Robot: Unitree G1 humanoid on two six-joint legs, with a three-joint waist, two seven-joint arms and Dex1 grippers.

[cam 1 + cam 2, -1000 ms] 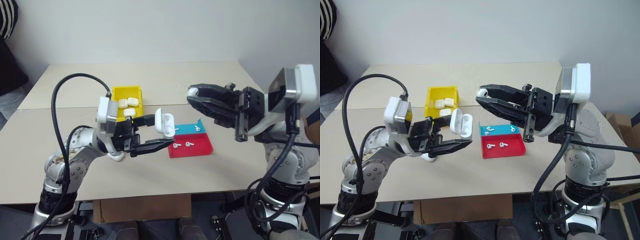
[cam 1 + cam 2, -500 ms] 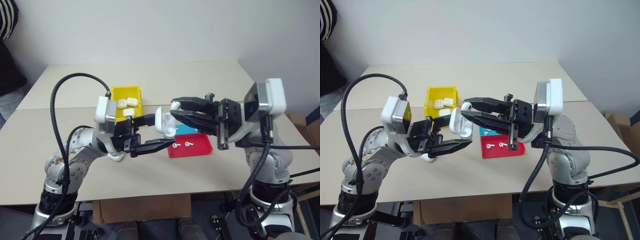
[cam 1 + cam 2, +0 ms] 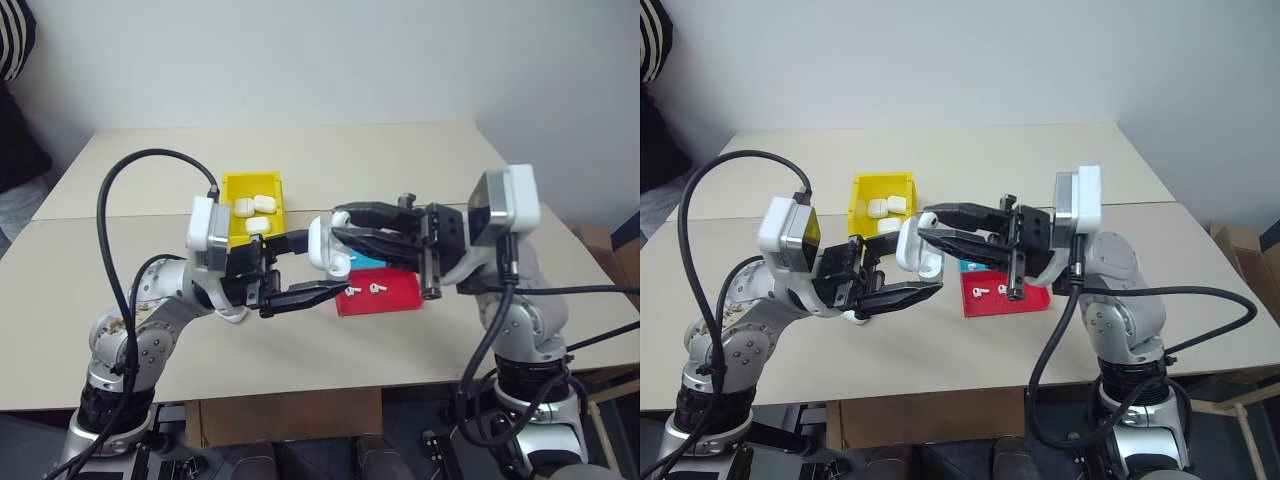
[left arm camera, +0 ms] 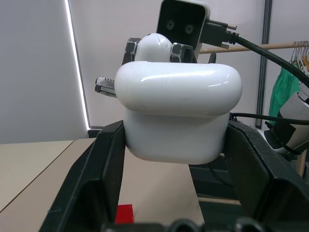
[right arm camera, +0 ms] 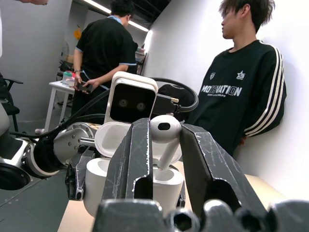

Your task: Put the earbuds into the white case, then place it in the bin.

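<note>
The left claw [image 3: 300, 268] was clamped shut on the white case [image 3: 327, 246], holding it in the air above the counter [image 3: 400, 150], between the bin [image 3: 254, 205] and the red tray [image 3: 385, 295]. In the left wrist view the case body [image 4: 177, 113] sat squeezed between the two black fingers [image 4: 94, 183], with both fingers touching its side walls. The hinged lid stood open; in the right wrist view it rose behind the case body [image 5: 130, 186].

The right claw [image 3: 338, 224] was closed to a narrow gap on one earbud [image 5: 165, 130]. In the right wrist view the earbud head was pinched between the two fingers [image 5: 137, 159], and its stem pointed down into the open top of the case. Whether the stem had seated in its socket could not be determined. The two claws met tip to tip at the case, the left arm reaching in from the left and the right arm from the right.

The bin stood on the counter behind the left claw, with three closed white cases [image 3: 256, 204] inside it. Two loose earbuds [image 3: 364, 289] lay in the red tray, just beside the blue tray [image 3: 372, 259], which was partly hidden behind the right claw.

Two people [image 5: 244, 92] stood in the background of the right wrist view.
</note>
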